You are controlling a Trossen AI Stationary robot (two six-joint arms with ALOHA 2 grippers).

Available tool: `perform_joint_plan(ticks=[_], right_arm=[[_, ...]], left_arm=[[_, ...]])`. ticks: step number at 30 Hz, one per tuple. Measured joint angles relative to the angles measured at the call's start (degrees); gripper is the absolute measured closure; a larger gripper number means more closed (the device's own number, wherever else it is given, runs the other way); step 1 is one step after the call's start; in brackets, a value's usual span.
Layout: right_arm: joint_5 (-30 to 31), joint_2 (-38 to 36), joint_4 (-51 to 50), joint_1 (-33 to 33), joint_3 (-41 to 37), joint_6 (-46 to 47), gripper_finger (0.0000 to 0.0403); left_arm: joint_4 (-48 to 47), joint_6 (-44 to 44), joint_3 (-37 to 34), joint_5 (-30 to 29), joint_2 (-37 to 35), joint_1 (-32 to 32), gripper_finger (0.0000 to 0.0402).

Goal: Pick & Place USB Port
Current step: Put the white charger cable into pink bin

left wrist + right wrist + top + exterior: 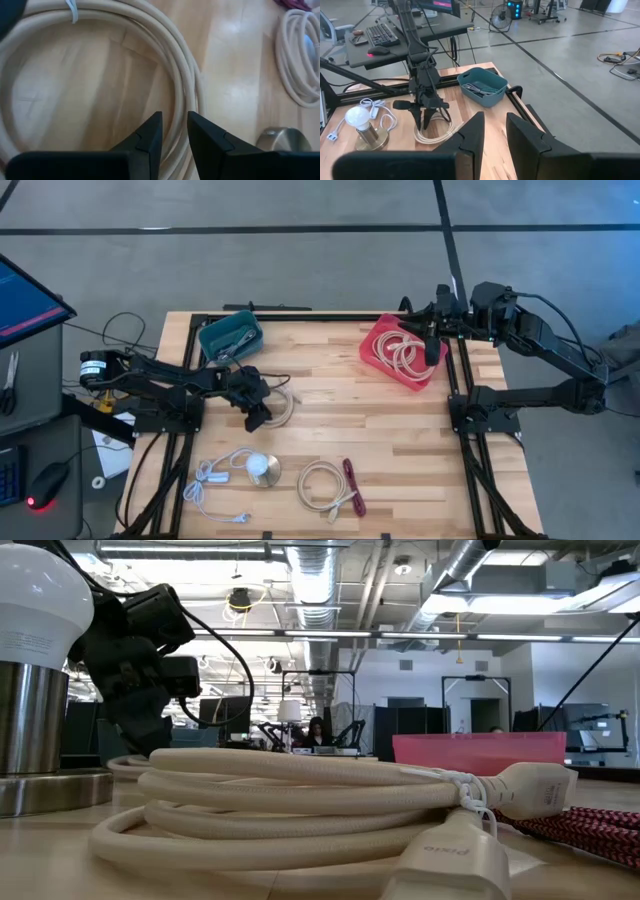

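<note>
Left hand (257,416) over coiled cream cable (185,80) on counter (400,440), fingers slightly parted, grasping nothing. Right hand (432,352) nearly closed above red bin (372,350).

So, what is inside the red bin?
The red plastic bin holds coiled cream cables. The right gripper hangs above one side, covering part of the contents, so anything beneath cannot be seen.

Counter (400,430): pale wood planks in a dark frame — my two arms sit at its sides.
Back edge: teal bin (230,336) on my left, red bin (398,351) on my right.
Middle left: cream cable coil (283,406).
Front: white cord (215,480), lamp with bulb (264,469), second cream coil (322,486) — dark red cable (353,485) beside it.
</note>
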Motion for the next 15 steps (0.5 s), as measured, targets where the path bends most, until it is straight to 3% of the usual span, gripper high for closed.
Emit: perform_joint_plan(ticks=[7,15], right_arm=[[0.00,0.00,-0.04,0.00,0.00,0.00,0.0329],[0.00,0.00,-0.04,0.00,-0.01,0.00,0.0329]], left_arm=[[0.16,-0.01,0.00,-0.86,0.00,-0.37,0.0306],[0.15,-1.69,3.69,-2.67,0.02,-0.87,0.0243]])
